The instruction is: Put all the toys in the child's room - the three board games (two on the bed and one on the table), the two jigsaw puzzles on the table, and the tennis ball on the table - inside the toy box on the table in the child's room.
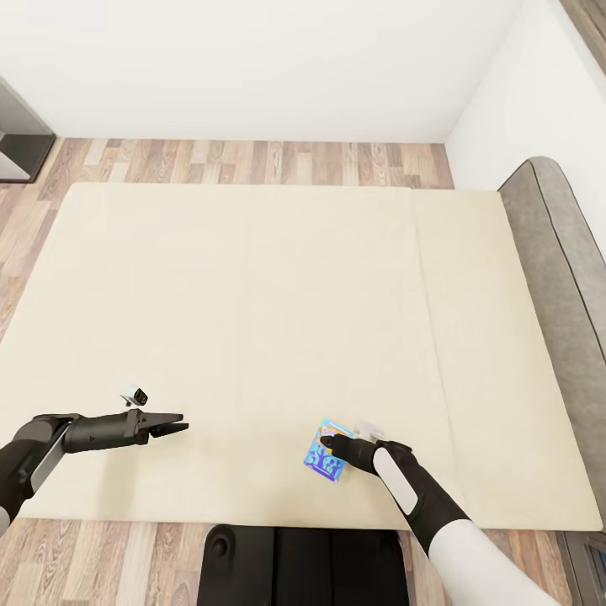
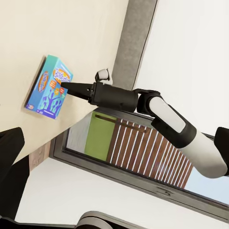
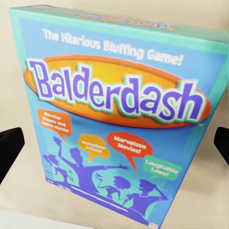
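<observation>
Right end effector (image 1: pixel 331 441): poised just above the blue board game (image 1: pixel 324 454), its dark fingers spread; the right wrist view shows one fingertip (image 3: pixel 10 152) at each side of the box with a gap to the cardboard, so it is open and grips nothing.
Blue board game: a flat box printed "Balderdash" (image 3: pixel 119 124), lying face up on the bed (image 1: pixel 252 337) near its front edge, right of the middle in the head view.
Long axis: it runs roughly from the front edge of the bed towards the far wall, tilted slightly; the title end points away from the robot, the silhouette figures towards it.
Left end effector (image 1: pixel 171 427): held over the mattress at the head view's left, well apart from the box, pointing towards the right arm; its fingers are spread apart, with nothing between them.
Bed: plain beige mattress, grey headboard (image 1: pixel 560 252) along the right side.
Surroundings: wood-plank floor (image 1: pixel 252 162) beyond the bed, then a white wall (image 1: pixel 278 59).
</observation>
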Motion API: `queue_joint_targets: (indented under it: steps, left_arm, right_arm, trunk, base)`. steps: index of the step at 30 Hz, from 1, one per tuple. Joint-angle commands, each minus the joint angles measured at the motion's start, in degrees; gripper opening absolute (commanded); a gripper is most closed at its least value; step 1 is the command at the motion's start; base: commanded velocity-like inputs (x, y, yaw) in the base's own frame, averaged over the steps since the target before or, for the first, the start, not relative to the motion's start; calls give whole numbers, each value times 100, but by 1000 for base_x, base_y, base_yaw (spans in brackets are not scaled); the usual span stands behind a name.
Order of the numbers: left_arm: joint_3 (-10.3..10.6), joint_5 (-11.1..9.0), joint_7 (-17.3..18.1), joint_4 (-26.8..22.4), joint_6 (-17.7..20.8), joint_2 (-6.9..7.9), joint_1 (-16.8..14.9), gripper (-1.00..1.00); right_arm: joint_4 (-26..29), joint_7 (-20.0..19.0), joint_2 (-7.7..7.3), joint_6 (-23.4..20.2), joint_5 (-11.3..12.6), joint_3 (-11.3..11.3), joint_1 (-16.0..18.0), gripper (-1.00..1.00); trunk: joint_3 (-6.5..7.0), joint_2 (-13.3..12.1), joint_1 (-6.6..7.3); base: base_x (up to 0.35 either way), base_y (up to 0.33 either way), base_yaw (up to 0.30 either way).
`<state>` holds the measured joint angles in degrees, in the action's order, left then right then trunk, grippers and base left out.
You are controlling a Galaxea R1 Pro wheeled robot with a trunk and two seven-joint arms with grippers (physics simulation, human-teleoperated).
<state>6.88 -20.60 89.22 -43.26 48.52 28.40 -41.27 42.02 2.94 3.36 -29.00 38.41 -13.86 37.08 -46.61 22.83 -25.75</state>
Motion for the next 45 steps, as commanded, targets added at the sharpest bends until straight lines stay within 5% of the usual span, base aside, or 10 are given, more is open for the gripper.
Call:
queue_joint_targets:
  steps: [1, 45]
  left_arm:
    - [26, -23, 18, 1, 61, 8, -4, 100]
    - [33, -23, 24, 1, 61, 10, -4, 100]
  right_arm:
    - [8, 31, -2, -18, 40, -10, 2, 100]
    - [60, 22, -2, -18, 44, -38, -16, 100]
  trunk:
    - [-7, 9, -3]
    - [-52, 9, -3]
  base:
    - [0, 0, 0]
    - [0, 0, 0]
